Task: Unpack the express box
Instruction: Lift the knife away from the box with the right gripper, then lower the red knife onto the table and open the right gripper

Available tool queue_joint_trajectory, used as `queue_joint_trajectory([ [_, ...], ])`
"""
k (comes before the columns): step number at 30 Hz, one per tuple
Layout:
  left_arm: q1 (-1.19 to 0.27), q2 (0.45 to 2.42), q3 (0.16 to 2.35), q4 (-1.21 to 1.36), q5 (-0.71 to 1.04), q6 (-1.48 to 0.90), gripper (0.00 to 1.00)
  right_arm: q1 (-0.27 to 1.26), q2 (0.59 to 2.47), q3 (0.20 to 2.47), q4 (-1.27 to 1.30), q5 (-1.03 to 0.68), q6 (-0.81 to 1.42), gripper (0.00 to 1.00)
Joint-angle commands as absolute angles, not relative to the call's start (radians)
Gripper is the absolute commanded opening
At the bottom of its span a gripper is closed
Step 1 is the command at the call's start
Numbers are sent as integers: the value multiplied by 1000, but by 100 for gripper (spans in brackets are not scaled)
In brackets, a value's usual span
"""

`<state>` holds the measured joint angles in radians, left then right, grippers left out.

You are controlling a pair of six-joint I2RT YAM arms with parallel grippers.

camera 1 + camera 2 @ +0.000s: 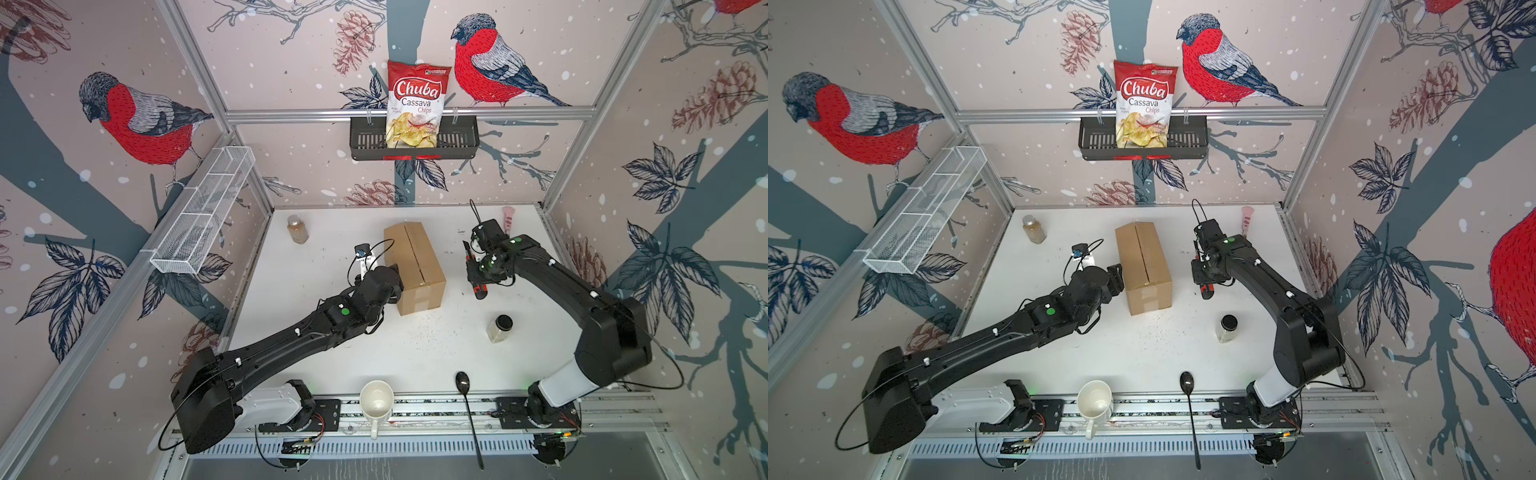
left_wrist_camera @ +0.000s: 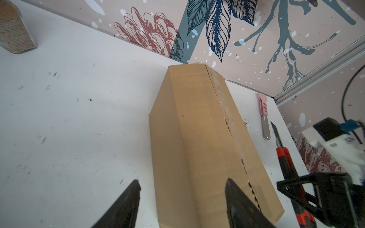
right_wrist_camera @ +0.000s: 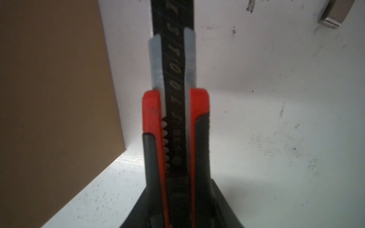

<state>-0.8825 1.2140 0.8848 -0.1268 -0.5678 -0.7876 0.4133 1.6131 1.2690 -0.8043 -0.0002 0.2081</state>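
Observation:
The express box (image 1: 415, 266) (image 1: 1144, 266) is a closed brown carton lying mid-table in both top views. A ragged dark slit runs along the near part of its top seam (image 2: 245, 167). My left gripper (image 2: 182, 182) (image 1: 1116, 278) is open at the box's left side. One finger hangs over the table and the other over the box top, and nothing is held. My right gripper (image 3: 177, 197) (image 1: 478, 282) is shut on a red and black utility knife (image 3: 175, 118) (image 2: 284, 158) with its blade out. It hovers just right of the box without touching it.
A brown spice bottle (image 1: 298, 228) stands back left and a pink-handled tool (image 1: 508, 219) lies back right. A black-lidded jar (image 1: 500, 328) sits front right. A white mug (image 1: 376, 401) and black spoon (image 1: 467, 407) lie at the front edge. A chips bag (image 1: 417, 104) sits in the black wall basket (image 1: 461, 139).

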Motion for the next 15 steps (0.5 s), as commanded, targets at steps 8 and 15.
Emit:
queue_joint_trajectory([
  [8,-813,1214,890,-143,-496,-741,69,371,1798,1293,-641,-50,167,11],
  [15,-790,1214,891,-152,-479,-731,69,362,1872,1311,-609,-41,169,13],
])
